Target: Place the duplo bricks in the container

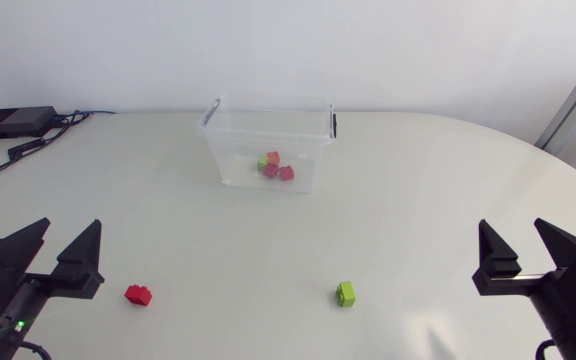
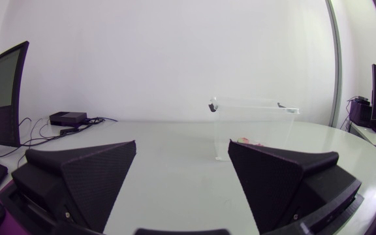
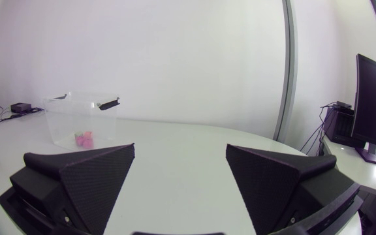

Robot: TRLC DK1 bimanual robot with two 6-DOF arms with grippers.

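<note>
While both hover well above the surface, left hand (image 1: 68,238) and right hand (image 1: 514,238) are wide open, holding nothing. Red brick (image 1: 139,294) lies near the left hand, on its inner side. Green brick (image 1: 346,293) sits between the hands, closer to the right one. Well ahead: clear container (image 1: 258,140), several bricks (image 1: 274,167) inside.

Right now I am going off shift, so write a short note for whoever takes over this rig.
Both open and empty: left gripper at the left side of the table, right gripper at its right side.
Done: a few bricks lie in the clear container.
Left: the red brick on the table near the left gripper, and the green brick nearer the right gripper.
</note>
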